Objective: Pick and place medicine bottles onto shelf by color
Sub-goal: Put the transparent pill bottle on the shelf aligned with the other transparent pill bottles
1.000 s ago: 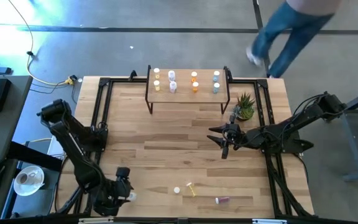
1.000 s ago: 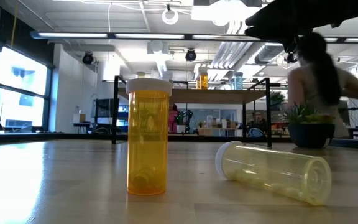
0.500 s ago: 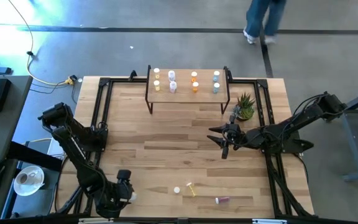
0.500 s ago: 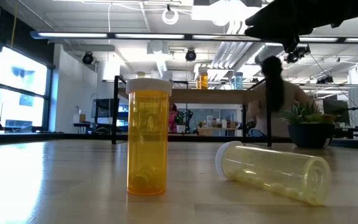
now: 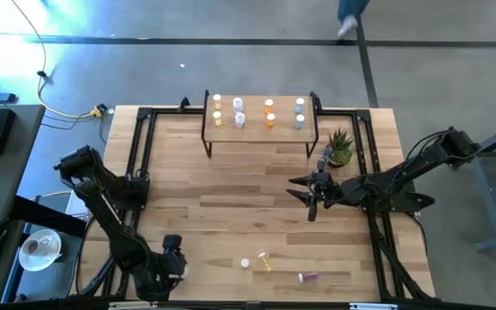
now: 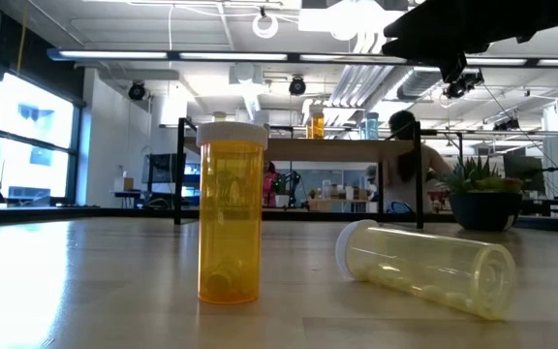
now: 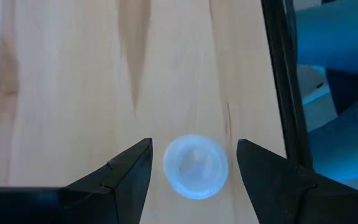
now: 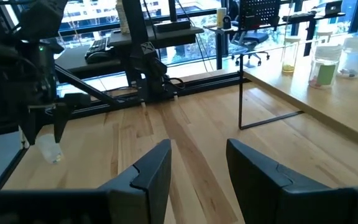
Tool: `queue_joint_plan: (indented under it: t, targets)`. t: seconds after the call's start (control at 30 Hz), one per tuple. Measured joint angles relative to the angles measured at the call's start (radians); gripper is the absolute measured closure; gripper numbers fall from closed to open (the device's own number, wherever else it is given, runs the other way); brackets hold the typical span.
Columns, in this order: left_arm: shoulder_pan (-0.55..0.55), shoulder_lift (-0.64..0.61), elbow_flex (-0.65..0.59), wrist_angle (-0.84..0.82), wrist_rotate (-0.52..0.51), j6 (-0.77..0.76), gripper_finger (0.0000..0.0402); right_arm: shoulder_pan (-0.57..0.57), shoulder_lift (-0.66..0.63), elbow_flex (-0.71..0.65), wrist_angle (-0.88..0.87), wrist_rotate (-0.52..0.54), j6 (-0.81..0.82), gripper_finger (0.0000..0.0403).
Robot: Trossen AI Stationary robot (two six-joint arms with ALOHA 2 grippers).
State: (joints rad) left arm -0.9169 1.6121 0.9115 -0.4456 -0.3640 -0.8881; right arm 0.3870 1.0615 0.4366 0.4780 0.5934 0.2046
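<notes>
One pale bottle (image 7: 195,167) stands between the left gripper's (image 7: 194,171) parted fingers, untouched.

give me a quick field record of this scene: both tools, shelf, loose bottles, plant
left tool: near-left table corner, fingers open either side of a pale blue-white capped bottle, seen from above
right tool: open, empty, above the table's right middle
shelf: small wooden-topped shelf with black legs at the far edge, eight bottles on it
loose bottles: upright orange bottle with white cap; pale yellow bottle lying on its side; pinkish-red bottle lying down
plant: green spiky potted plant right of the shelf
</notes>
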Motion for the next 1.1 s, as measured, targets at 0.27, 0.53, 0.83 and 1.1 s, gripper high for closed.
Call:
queue_joint_plan:
  t: [0.27,0.53,0.83,1.1]
  targets:
    - [0.000,0.049,0.000,0.002,0.017,-0.022,0.0179,0.000,0.000,0.000,-0.004,0.000,0.005,0.0256]
    - [0.000,0.047,0.000,0.003,0.019,-0.037,0.0223,0.000,0.000,0.000,-0.004,0.000,0.016,0.0256]
    - [0.007,0.045,0.000,0.004,0.013,-0.037,0.0279,0.000,0.000,0.000,-0.003,0.000,-0.001,0.0256]
    - [0.097,-0.013,0.000,-0.007,0.049,0.016,0.0248,0.000,0.000,0.000,-0.027,0.000,-0.003,0.0256]
